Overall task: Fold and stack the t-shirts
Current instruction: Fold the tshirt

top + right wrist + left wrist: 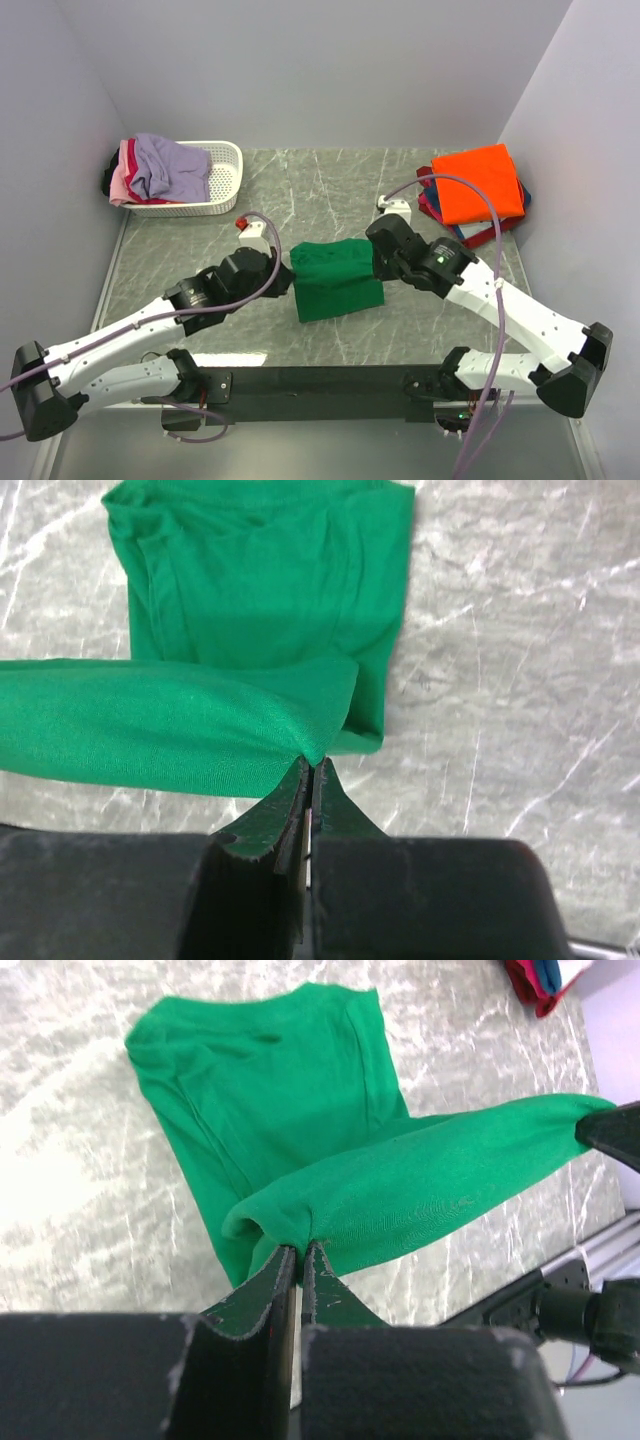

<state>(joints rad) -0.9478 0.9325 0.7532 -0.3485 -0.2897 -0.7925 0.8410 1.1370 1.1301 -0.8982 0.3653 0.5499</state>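
Mid-fold on the green t-shirt, centre of the marble tabletop. Clamped shut on either end of its lifted edge: left claw, right claw, cloth taut between. Likely next: carry that edge evenly over the flat half, lower, release, then move to the orange-topped stack.

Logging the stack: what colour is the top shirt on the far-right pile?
Orange: the top shirt shows best in the top external view.
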